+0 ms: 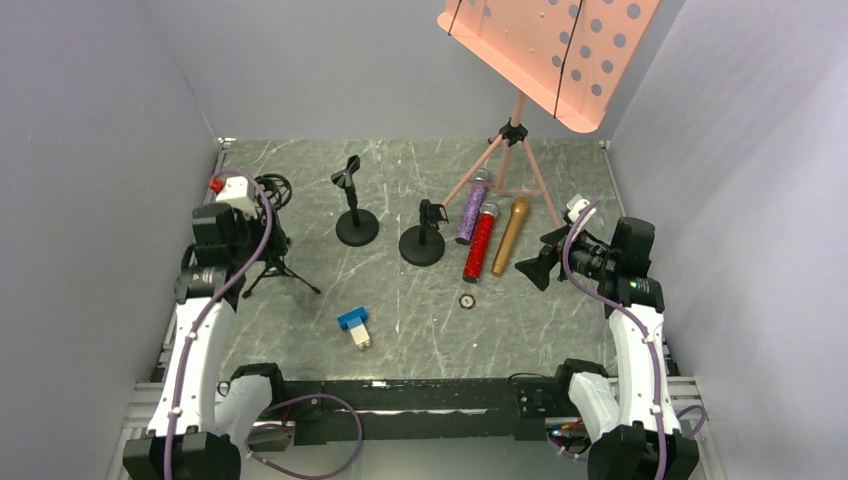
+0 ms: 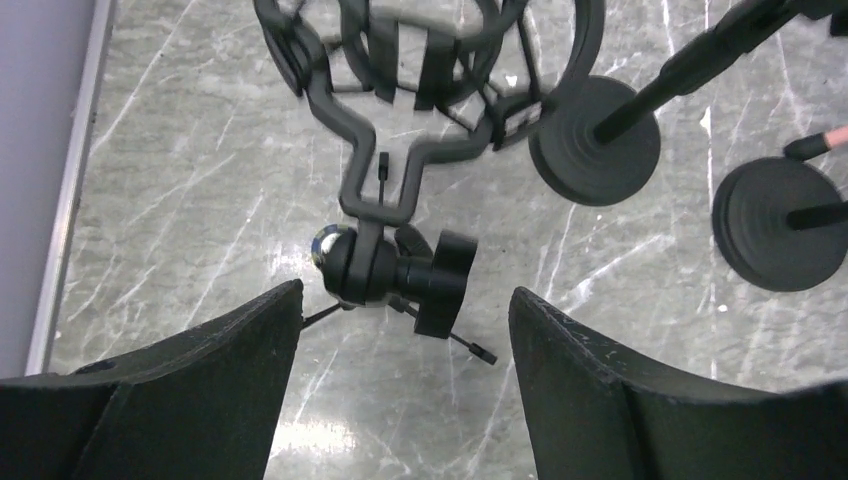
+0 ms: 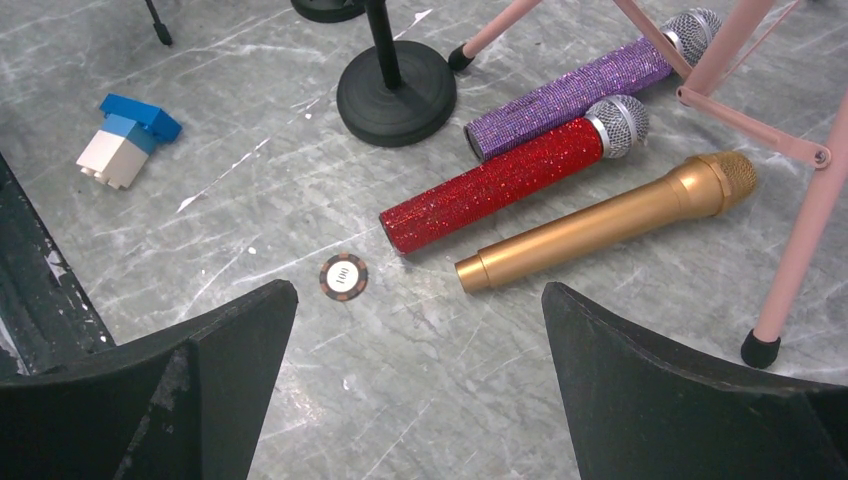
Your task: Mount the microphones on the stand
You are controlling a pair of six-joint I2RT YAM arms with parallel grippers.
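The red microphone (image 3: 490, 190) is glittery, the gold microphone (image 3: 600, 222) smooth metallic.

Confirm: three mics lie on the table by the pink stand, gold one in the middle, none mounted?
Wrong on the middle: the red microphone lies between the purple microphone and the gold microphone, as the right wrist view shows. All three lie on the table by the pink stand, none mounted.

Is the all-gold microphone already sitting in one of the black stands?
No, the all-gold microphone lies flat on the grey marbled table beside the glittery red microphone.
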